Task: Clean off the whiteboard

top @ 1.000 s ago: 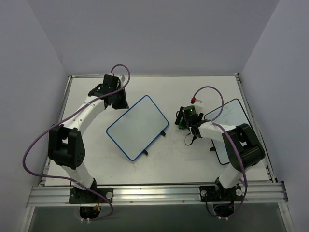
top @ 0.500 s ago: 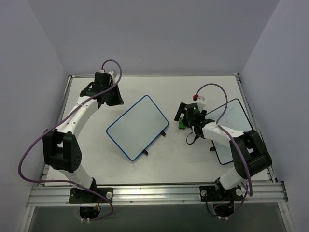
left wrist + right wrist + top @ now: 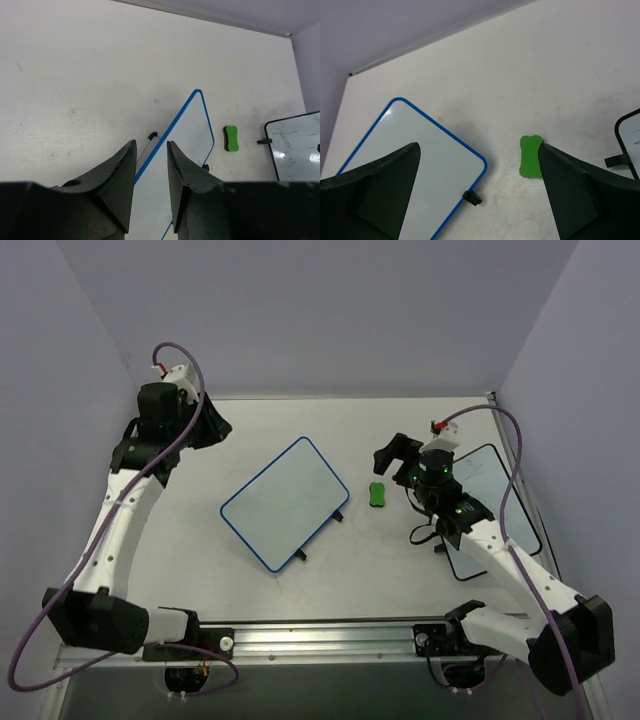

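Left gripper (image 3: 151, 146): narrow gap, empty | right gripper (image 3: 478, 150): wide apart, empty

Near and left strips of the bench (image 3: 200, 570): bare, passable.
Centre: blue-framed whiteboard (image 3: 285, 503), lying askew, two black feet jutting from its near-right edge.
Gap between it and the black-framed board (image 3: 485, 490): holds the green eraser (image 3: 377, 494), with bare bench all round it.
Above that gap: right hand (image 3: 477, 150).
Far left corner: left hand (image 3: 210, 428), well apart from the whiteboard.
Surround: walls (image 3: 300, 320) close three sides.
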